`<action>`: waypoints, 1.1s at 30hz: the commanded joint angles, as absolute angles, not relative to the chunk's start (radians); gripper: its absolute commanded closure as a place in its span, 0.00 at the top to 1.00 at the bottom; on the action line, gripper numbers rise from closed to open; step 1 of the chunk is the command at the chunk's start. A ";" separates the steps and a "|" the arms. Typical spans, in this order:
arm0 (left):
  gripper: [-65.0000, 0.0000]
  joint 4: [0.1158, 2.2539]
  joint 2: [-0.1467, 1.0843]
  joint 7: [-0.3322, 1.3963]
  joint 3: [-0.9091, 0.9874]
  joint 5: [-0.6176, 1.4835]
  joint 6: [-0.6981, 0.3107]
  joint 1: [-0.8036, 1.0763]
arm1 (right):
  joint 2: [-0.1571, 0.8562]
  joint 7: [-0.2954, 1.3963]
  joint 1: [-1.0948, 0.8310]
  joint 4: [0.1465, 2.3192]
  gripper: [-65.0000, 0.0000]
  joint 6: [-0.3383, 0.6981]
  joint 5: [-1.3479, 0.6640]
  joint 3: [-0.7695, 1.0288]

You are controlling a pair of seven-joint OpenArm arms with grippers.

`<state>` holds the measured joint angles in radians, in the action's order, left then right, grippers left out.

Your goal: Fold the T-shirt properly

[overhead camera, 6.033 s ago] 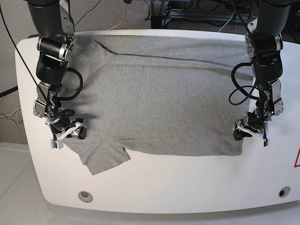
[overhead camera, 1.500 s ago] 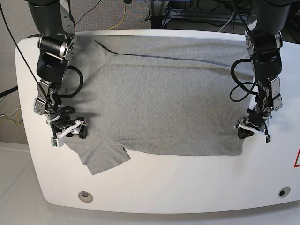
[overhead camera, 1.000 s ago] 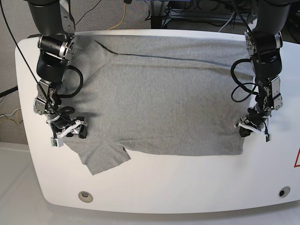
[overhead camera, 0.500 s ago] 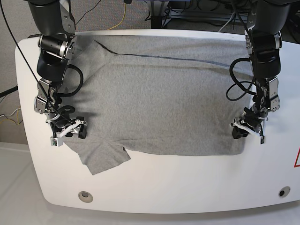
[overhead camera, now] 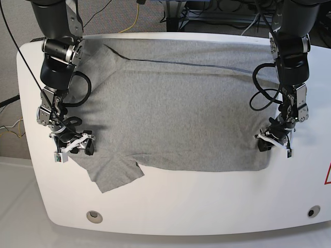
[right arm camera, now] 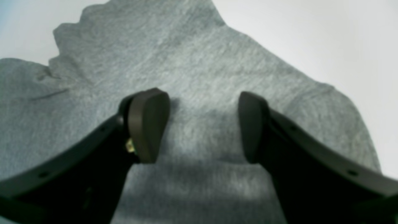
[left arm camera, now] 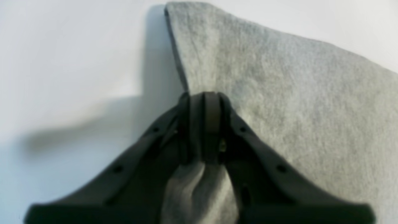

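Heather-grey T-shirt (overhead camera: 176, 108) spread flat across white table (overhead camera: 170, 206). Left gripper (left arm camera: 203, 102): jaws pinched together on the shirt's right edge. Right gripper (right arm camera: 203, 127): jaws parted, empty, cloth lying between them near the sleeve.

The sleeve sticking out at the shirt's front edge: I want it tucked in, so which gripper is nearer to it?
Right. The right gripper sits open on the T-shirt just above that sleeve. The left gripper pinches the opposite side edge, across the table.
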<state>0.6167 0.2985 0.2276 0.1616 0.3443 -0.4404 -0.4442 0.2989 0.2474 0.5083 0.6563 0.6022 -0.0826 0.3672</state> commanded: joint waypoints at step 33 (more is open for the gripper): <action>0.00 0.623 0.313 0.253 0.151 0.332 -0.451 -0.463 | 0.373 0.265 0.526 0.636 0.58 0.581 -0.113 0.394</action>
<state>0.6117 0.3061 0.2386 0.1513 0.3424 -0.4500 -0.4458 0.3328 0.2909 0.5034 0.6338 0.5934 -0.0902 0.3923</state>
